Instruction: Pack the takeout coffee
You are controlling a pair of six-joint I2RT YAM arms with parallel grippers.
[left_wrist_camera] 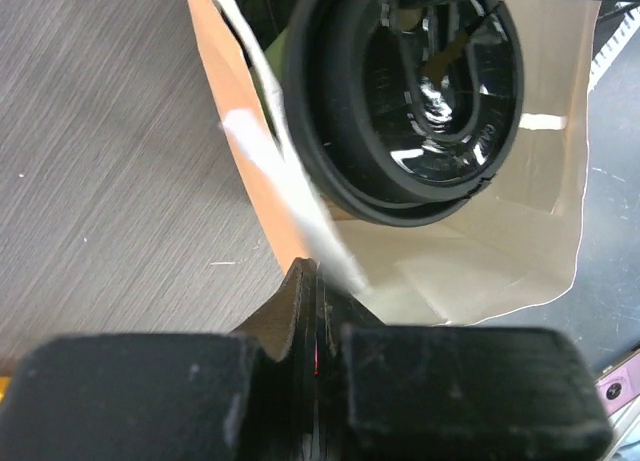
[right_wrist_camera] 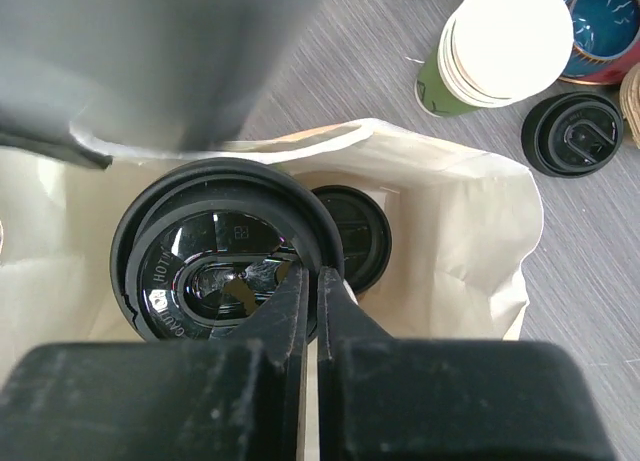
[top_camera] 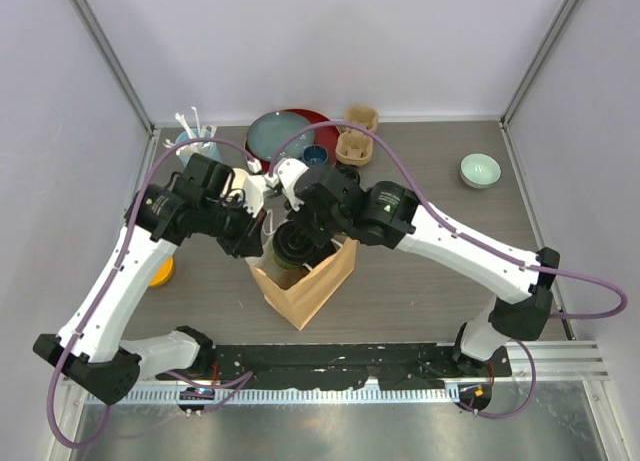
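Note:
A brown paper bag [top_camera: 318, 286] stands open in the middle of the table. My left gripper [top_camera: 262, 239] [left_wrist_camera: 316, 277] is shut on the bag's left rim [left_wrist_camera: 262, 181], holding the mouth open. My right gripper [top_camera: 300, 236] [right_wrist_camera: 318, 277] is shut on the rim of the black lid of a takeout coffee cup [right_wrist_camera: 215, 256] [left_wrist_camera: 410, 91], which hangs in the bag's mouth. A second black-lidded cup [right_wrist_camera: 358, 233] stands inside the bag, just to the right of the held one. The sides of both cups are mostly hidden by their lids.
Beyond the bag lie a green stack of nested cups [right_wrist_camera: 500, 41] and a loose black lid [right_wrist_camera: 572, 133]. At the back stand a stirrer cup [top_camera: 195, 136], a red plate with a grey one on it [top_camera: 285, 131], cardboard holders [top_camera: 356, 146] and a pale green bowl [top_camera: 480, 169].

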